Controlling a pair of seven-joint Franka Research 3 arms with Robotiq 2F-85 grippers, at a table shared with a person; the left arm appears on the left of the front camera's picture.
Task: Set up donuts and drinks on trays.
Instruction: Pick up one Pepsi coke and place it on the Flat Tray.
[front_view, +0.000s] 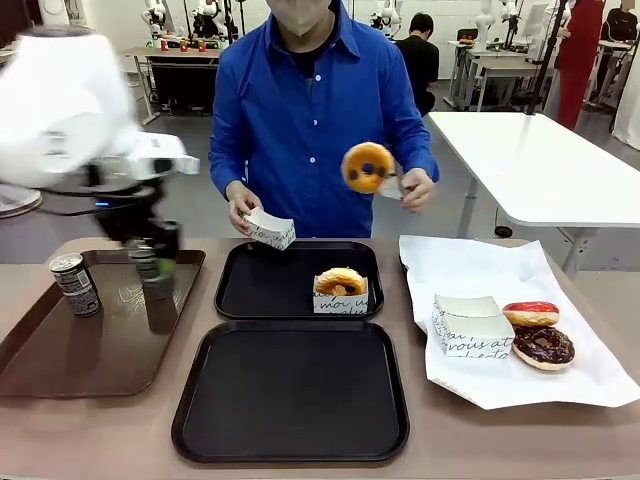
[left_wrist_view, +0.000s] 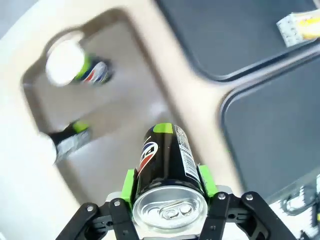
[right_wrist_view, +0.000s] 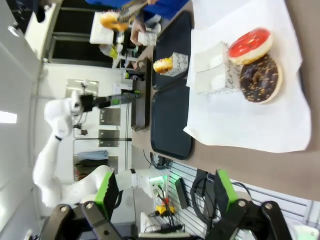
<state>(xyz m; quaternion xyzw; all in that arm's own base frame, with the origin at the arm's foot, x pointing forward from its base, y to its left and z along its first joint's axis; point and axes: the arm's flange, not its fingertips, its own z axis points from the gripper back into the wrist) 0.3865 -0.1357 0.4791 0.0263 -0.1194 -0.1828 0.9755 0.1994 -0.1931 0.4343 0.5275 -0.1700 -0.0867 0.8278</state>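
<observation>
My left gripper (front_view: 155, 268) (left_wrist_view: 167, 187) is shut on a dark drink can (front_view: 156, 272) (left_wrist_view: 165, 165), holding it just above the brown tray (front_view: 60, 350). A second can (front_view: 75, 285) (left_wrist_view: 75, 67) stands on that tray's left part. Two black trays lie in the middle: the far tray (front_view: 260, 290) holds a glazed donut in a paper sleeve (front_view: 340, 288), and the near tray (front_view: 290, 395) is bare. The person holds a glazed donut (front_view: 367, 167) in tongs and an empty sleeve (front_view: 268, 230). My right gripper (right_wrist_view: 165, 200) hangs open above the table's right end, holding nothing.
On a white paper sheet (front_view: 560, 385) at the right lie a red-frosted donut (front_view: 530, 313) (right_wrist_view: 250, 45), a chocolate donut (front_view: 542, 347) (right_wrist_view: 260, 77) and an empty sleeve (front_view: 470, 325). The person stands at the far edge. Bare tabletop (front_view: 90, 440) runs along the front.
</observation>
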